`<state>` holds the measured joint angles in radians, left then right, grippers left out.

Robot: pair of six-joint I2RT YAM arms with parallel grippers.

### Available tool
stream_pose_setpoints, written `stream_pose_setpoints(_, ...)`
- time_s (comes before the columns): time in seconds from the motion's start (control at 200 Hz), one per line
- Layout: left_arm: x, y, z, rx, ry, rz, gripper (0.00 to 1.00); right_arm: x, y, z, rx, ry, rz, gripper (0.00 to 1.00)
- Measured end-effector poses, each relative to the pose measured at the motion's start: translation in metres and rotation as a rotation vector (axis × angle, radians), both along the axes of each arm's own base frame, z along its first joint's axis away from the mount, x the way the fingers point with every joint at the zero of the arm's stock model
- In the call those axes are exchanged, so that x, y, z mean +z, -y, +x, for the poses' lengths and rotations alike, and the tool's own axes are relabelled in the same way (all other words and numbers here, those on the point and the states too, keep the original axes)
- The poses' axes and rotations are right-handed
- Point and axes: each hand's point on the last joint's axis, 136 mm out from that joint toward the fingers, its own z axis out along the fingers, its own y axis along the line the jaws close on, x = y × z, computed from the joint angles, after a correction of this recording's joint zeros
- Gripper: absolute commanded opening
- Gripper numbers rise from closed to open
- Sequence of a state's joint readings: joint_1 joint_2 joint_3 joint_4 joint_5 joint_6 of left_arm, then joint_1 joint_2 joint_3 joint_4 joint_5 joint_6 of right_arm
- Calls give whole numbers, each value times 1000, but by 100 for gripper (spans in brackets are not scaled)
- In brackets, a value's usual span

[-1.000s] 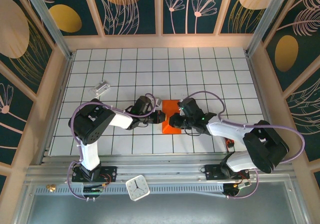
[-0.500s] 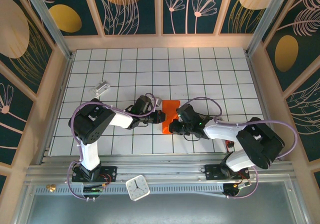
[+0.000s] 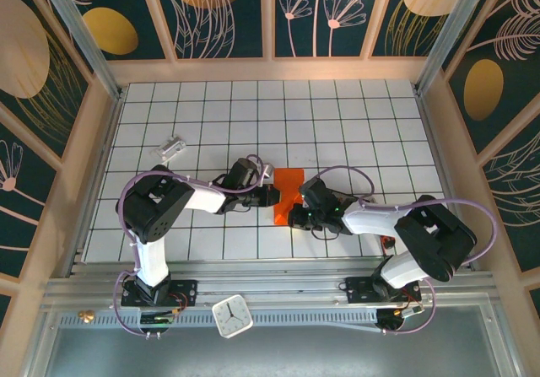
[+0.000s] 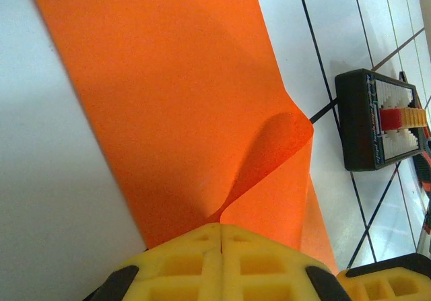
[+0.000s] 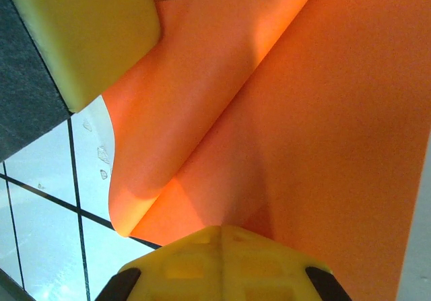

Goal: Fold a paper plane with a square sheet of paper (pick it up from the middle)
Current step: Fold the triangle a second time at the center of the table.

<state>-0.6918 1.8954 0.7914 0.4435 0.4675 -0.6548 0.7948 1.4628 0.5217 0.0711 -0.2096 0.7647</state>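
The square sheet of paper (image 3: 288, 183) is bright orange and lies folded over into a narrower shape mid-table. In the left wrist view one flap of the paper (image 4: 269, 146) curls up, and its crease runs down to my left gripper (image 4: 221, 225). That gripper (image 3: 272, 194) sits at the paper's left edge, jaws shut, tips pressed on the fold. My right gripper (image 3: 295, 217) is at the paper's near end. Its jaws (image 5: 219, 228) are shut too, tips pushing a dimple into the paper (image 5: 323, 112). No paper shows between either pair of jaws.
A small black tray (image 4: 377, 119) with red-orange bits lies on the tiles just right of the paper. A silvery-white block (image 3: 171, 148) lies at the back left. A white clock (image 3: 231, 315) rests on the front rail. Wooden walls close in the tiled table (image 3: 354, 124).
The right gripper has slid toward the near end of the paper, its arm swinging leftward, and its jaws have closed. The left gripper has stayed in place, shut.
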Motion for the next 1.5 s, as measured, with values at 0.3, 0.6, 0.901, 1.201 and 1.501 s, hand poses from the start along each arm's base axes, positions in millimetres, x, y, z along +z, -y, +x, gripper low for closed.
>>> stream_pose_setpoints(0.3,1,1,0,-4,-7,-1,0,-1,0,0,0,-1,-1,0)
stream_pose_setpoints(0.6,1,1,0,-4,-6,-1,0,-1,0,0,0,-1,-1,0)
stream_pose_setpoints(0.901,1,1,0,-7,-8,-5,0,0,0,0,1,-1,-1,0)
stream_pose_setpoints(1.201,4,3,0,-14,-5,-16,0,0,0,0,1,-1,-2,0)
stream_pose_setpoints(1.501,2,1,5,0,11,12,0,0,0,0,3,-6,-9,0)
